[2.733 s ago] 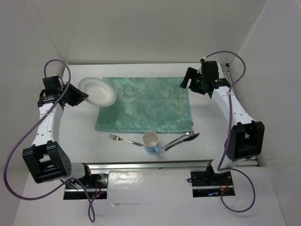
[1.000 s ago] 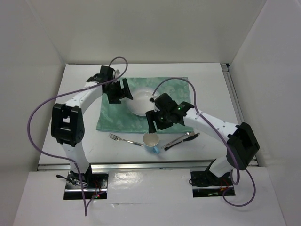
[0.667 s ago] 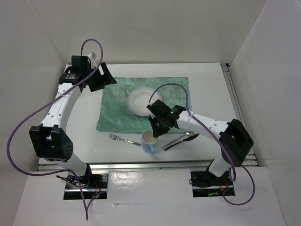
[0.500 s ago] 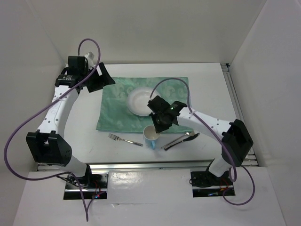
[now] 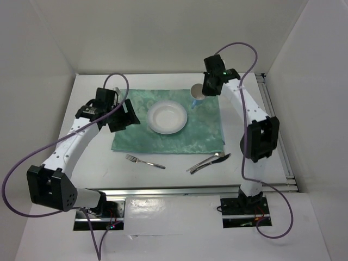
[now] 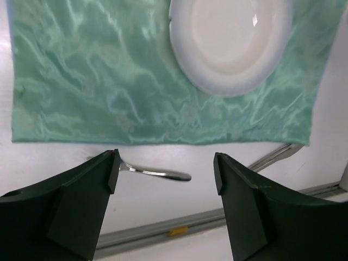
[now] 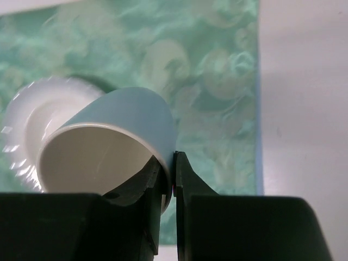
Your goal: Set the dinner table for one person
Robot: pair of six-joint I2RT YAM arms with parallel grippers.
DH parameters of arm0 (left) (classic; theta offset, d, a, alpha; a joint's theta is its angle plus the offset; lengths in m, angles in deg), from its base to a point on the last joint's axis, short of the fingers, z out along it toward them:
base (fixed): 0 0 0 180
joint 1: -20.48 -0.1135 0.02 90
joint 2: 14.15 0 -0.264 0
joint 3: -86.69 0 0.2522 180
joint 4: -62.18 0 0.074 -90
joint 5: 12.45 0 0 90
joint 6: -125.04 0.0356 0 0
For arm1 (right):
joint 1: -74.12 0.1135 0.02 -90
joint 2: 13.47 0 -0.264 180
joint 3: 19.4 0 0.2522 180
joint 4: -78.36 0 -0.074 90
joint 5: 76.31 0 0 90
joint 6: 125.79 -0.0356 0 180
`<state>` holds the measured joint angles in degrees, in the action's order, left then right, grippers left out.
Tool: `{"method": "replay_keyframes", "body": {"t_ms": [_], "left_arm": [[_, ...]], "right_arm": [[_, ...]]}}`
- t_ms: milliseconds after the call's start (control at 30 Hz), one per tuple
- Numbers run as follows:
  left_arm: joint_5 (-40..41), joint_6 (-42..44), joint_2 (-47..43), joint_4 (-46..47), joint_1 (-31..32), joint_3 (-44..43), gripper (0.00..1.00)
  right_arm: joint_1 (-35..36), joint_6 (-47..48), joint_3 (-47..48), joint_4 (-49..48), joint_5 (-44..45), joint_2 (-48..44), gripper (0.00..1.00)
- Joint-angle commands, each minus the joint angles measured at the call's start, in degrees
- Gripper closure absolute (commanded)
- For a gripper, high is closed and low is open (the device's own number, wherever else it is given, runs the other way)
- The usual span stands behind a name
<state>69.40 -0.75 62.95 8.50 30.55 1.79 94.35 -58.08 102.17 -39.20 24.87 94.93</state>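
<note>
The right gripper point(image 7: 169, 182) is clamped on the cup point(image 7: 109, 141), one finger inside the mouth and one outside, pinching the wall just under the rim; seen from above, the cup hangs at about 1 o'clock from the plate point(image 5: 167, 117), over the far right corner of the green mat point(image 5: 136, 136); whether its base touches the cloth I cannot tell

The left gripper point(image 6: 166, 163) stands with its fingers wide apart and nothing between them, at 9 o'clock from the plate, above the mat's left edge

The cup looks light and thin-walled, so a one-sided pinch should carry it, though it will likely swing or tip if moved fast, and a hard squeeze could buckle the rim; it wants setting down level before the fingers part

The fork point(image 5: 145, 161) at 7 o'clock and the spoon and knife point(image 5: 209, 161) at 5 o'clock lie flat on the bare white dinner table point(image 5: 92, 157); they look thin, stiff and probably slick, best taken across the handle near the middle
</note>
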Motion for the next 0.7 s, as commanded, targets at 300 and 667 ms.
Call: {"method": "replay_keyframes", "body": {"t_ms": [300,667], "left_arm": [[9.6,-10.5,-5.9,-1.1,8.9,13.1,0.14],[12.4,-20.5,0.1,-4.1,15.4,15.1,0.16]], "right_arm": [[-8.4,1.5,22.4,1.5,-2.5,20.3,1.0],[-10.0,1.5,22.4,-0.4,-5.6,25.5,0.97]]}}
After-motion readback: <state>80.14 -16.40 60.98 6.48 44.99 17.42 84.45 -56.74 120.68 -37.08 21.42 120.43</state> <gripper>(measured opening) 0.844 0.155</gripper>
